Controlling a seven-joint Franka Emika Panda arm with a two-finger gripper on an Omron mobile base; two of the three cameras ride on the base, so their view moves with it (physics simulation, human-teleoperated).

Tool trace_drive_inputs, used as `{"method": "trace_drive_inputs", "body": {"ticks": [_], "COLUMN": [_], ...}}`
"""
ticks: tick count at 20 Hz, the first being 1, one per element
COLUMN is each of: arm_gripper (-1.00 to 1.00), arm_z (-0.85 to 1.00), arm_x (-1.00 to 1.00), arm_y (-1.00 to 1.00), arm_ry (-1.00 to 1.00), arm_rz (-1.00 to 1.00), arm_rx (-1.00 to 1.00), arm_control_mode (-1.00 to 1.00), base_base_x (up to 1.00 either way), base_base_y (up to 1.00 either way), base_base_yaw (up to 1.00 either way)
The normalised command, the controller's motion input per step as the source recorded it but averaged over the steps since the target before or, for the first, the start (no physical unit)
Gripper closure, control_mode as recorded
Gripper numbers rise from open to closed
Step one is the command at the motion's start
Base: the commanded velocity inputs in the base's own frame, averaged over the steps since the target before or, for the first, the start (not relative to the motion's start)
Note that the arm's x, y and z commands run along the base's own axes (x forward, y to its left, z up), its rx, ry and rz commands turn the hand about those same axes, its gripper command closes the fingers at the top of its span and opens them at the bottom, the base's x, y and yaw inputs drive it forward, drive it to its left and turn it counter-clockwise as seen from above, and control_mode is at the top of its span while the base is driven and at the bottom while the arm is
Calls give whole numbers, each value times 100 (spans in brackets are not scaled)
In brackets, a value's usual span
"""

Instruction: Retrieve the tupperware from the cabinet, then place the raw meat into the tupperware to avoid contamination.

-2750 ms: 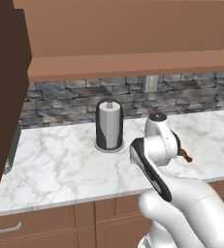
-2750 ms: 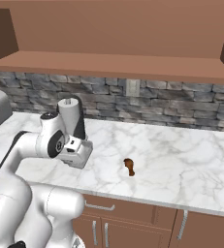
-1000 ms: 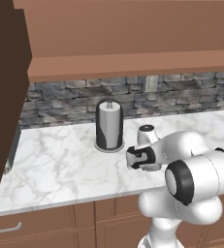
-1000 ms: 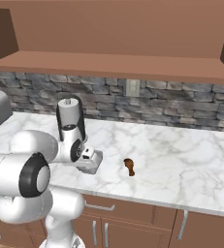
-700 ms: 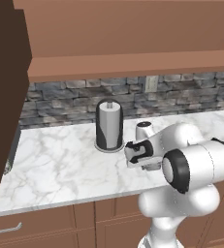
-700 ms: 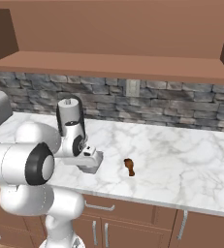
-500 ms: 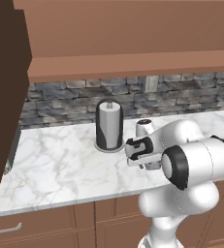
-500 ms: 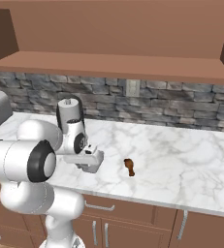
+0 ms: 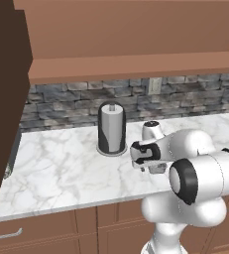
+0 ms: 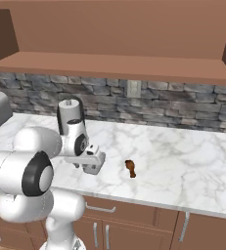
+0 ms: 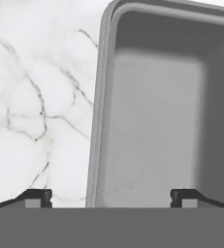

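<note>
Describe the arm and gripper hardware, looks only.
White glossy arm of rounded, bulbous links, with dark round caps at the joints. The gripper has a boxy pale grey hand. In the hand view its two small dark fingertips are squared-off. No cables or readable labels visible, only small markings.

I am finding nothing to read here: no words, labels, brands or numbers are showing anywhere. The tupperware (image 11: 157, 111) under me is showing plain grey walls, and the marble surface (image 11: 36, 97) is carrying only its veins. The paper towel roll (image 9: 111, 128) is also showing no print.
</note>
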Motion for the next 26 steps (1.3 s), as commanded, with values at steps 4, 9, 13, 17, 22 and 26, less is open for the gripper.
{"method": "trace_drive_inputs", "body": {"ticks": [4,9,13,17,22,26], "arm_gripper": [-100,-100,-100,-100,-100,-100], "arm_z": [24,32,41,32,27,32], "arm_x": [-4,0,-4,-1,0,-8], "arm_y": [0,0,-11,-25,-33,-40], "arm_ry": [-7,-3,-5,-2,-2,-1], "arm_rz": [0,0,0,3,4,5], "arm_rx": [0,2,1,1,0,0], "arm_control_mode": [-100,-100,-100,-100,-100,-100], "base_base_x": [0,0,0,0,0,0], "base_base_y": [0,0,0,0,0,0], "base_base_yaw": [0,0,0,0,0,0]}}
